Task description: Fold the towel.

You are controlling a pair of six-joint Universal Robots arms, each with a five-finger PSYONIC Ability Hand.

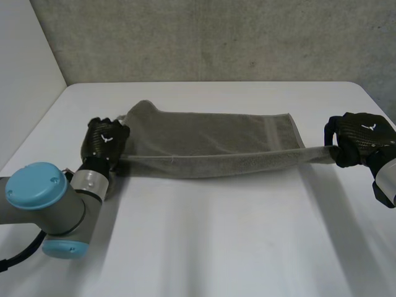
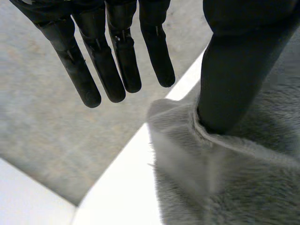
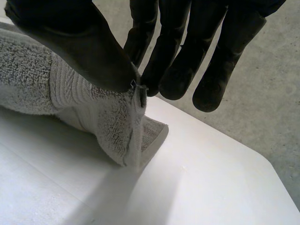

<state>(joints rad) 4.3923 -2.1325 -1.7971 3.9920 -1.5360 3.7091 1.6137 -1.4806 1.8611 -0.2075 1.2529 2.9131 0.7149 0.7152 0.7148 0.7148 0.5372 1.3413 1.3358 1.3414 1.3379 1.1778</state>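
A grey towel (image 1: 210, 145) lies spread out on the white table (image 1: 216, 241), its near edge sagging between my two hands. My left hand (image 1: 105, 139) is at its left end. In the left wrist view the fingers (image 2: 115, 61) are straight and off the towel (image 2: 234, 183), while the thumb (image 2: 234, 70) presses its tip onto the cloth's edge. My right hand (image 1: 359, 136) holds the right end a little above the table. In the right wrist view the thumb (image 3: 84, 47) and a fingertip pinch a corner of the towel (image 3: 70, 98).
A grey concrete wall (image 1: 216, 37) rises behind the table's far edge, and a white wall (image 1: 25, 80) stands at the left. The towel's right end lies close to the table's right edge (image 3: 225, 140). Bare tabletop spreads in front of the towel.
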